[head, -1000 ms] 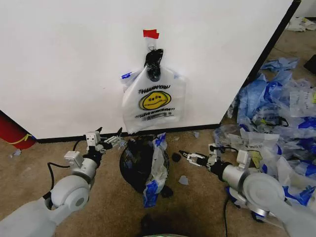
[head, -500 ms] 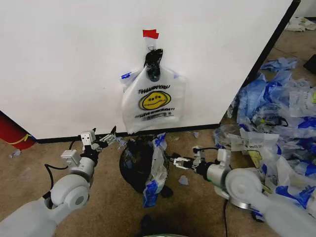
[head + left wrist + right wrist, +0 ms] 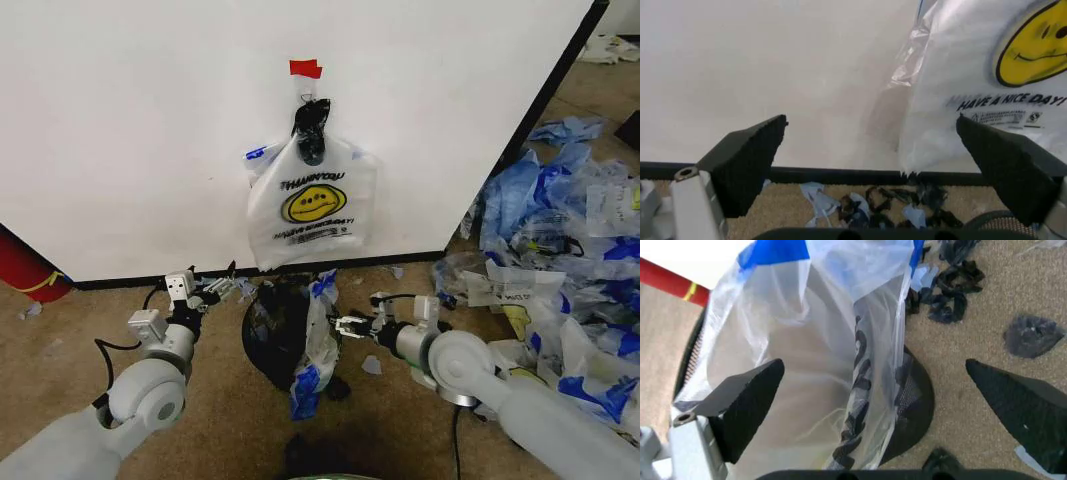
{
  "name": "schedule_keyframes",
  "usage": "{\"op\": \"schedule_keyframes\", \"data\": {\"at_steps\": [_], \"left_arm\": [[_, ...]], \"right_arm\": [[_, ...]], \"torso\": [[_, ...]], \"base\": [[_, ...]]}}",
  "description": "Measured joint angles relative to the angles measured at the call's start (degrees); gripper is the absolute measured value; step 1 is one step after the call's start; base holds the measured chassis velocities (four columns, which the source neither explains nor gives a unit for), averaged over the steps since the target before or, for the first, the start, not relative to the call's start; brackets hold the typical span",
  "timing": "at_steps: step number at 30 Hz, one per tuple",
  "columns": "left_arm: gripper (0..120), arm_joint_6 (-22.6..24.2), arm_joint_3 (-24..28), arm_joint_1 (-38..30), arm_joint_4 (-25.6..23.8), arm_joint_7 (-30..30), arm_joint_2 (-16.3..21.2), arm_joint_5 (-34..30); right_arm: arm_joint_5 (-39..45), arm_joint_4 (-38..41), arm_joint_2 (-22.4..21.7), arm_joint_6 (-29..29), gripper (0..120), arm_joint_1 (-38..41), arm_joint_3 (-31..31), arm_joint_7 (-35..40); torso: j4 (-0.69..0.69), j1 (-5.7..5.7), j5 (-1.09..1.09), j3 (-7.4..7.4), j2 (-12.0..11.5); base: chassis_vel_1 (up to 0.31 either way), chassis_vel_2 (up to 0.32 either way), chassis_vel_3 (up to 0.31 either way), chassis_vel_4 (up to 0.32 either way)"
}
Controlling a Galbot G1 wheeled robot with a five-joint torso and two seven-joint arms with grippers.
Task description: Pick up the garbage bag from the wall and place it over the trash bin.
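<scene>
Left gripper (image 3: 218,288): I see it low by the foot of the wall (image 3: 130,130), just left of the bin; the left wrist view shows its jaws spread wide with nothing between them, facing the wall and the bag's lower edge.
Bag (image 3: 311,202): it hangs on the wall from a dark hook under a red tape piece (image 3: 306,68), smiley face outward, its bottom edge just above the bin.
Bin (image 3: 277,330): it stands upright on the carpet below the bag, with another blue-edged bag (image 3: 315,345) draped over its mouth.
Right gripper (image 3: 351,325): I have it just right of the bin, close to that draped bag; its jaws stand wide apart, holding nothing.
Heap of bags (image 3: 560,260): far right on the floor, well apart from the bin.
</scene>
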Motion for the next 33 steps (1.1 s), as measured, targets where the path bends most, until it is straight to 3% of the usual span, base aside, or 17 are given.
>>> {"op": "schedule_keyframes", "data": {"at_steps": [9, 18, 23, 33], "left_arm": [[100, -0.2, 0.7, 0.2, 0.0, 0.0, -0.7, 0.6], [100, -0.4, 1.1, 0.0, -0.2, 0.0, -0.8, 0.6], [99, -0.9, 1.3, 0.4, -0.4, 0.1, -1.1, 1.1], [99, -1.2, 1.9, 0.3, -0.4, 0.2, -1.4, 1.3]], "right_arm": [[-0.7, 0.1, 0.7, -0.4, 94, 0.3, -0.9, 2.3], [-1.5, -0.7, 1.6, -0.9, 62, 0.0, -2.2, 3.6], [-1.7, -1.2, 2.0, -1.0, 39, 0.4, -3.4, 4.5], [-1.9, -1.4, 1.5, -0.6, 8, 0.1, -3.5, 4.9]], "torso": [[-0.01, 0.00, 0.00, 0.00, 0.0], [-0.01, 0.00, 0.00, 0.00, 0.0], [0.00, 0.00, 0.00, 0.00, 0.0], [0.00, 0.00, 0.01, -0.01, 0.0]], "base": [[0.000, 0.000, 0.000, 0.000], [0.000, 0.000, 0.000, 0.000], [0.000, 0.000, 0.000, 0.000], [0.000, 0.000, 0.000, 0.000]]}}
